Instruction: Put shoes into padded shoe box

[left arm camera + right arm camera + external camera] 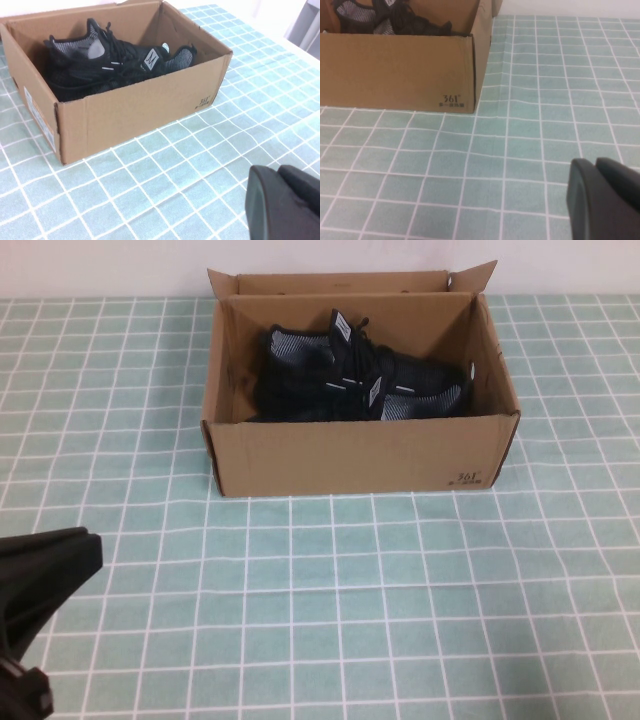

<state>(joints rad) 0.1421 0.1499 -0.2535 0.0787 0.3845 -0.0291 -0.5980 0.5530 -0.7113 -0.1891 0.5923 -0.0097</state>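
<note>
**Two shoes lodged in the box, both grippers drawn back**

Both shoes (360,380) are seen inside the box (360,455), laid side by side, uppers up, laces and white-dashed sides showing above the front wall. The box stands on the checked cloth (400,590) toward the far edge, flaps upright, with the "361" mark (466,478) on its near right corner.

The left gripper (282,202) is raised over the cloth, well short of the box, closed and empty. The right gripper (602,197) is likewise parked over the cloth on the box's right, closed, with nothing held.

The task is judged essentially done. The shoes are judged light, with soft, yielding knit uppers and stiffer ribbed soles; if a shift were needed, the heel collar or sole edge would be gripped. The cardboard is light and easily pushed.
</note>
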